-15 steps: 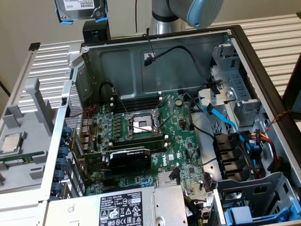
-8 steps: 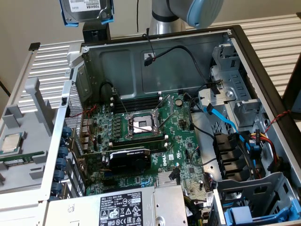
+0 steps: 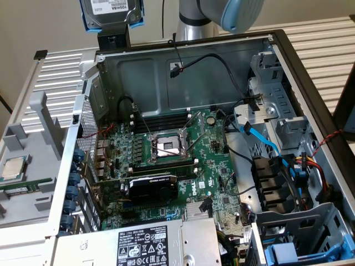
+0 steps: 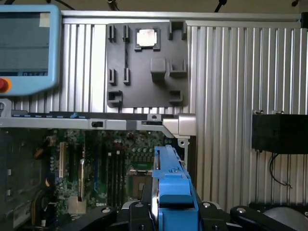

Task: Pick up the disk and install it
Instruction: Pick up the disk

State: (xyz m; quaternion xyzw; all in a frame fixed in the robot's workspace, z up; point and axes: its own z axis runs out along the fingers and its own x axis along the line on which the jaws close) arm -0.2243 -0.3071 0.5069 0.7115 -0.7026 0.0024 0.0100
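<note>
One pincer (image 4: 171, 215) pinched the one disk (image 3: 111, 12) between its two black fingers (image 4: 137, 211), one pressed to each broad side, at the blue carrier frame (image 4: 175, 192). The disk hung in the air above the open computer case (image 3: 144, 83), near the case's far corner on the exterior view's left, apart from the case. It stood on edge with its broad faces upright. As far as the views told, its long axis ran down from the pincer, with one narrow end pointing at the case's open side.

Inside the case lay one motherboard (image 3: 216, 166), one black graphics card (image 3: 152, 187) and one power supply (image 3: 188, 244) with a black label. Beside the case, on the exterior view's left, sat one grey tray (image 4: 144, 91) carrying one square processor chip (image 4: 145, 38).

From the exterior view came the disk's white printed label, turned toward that camera, and the arm's blue-capped joint (image 3: 236, 14) behind the case. From the wrist view came the disk's thin blue edge, the two fingers gripping it, one teach pendant (image 4: 29, 82) with a red button lying just beyond the case's rim, and one black box (image 4: 279, 131) on the ribbed table beside the case.
</note>
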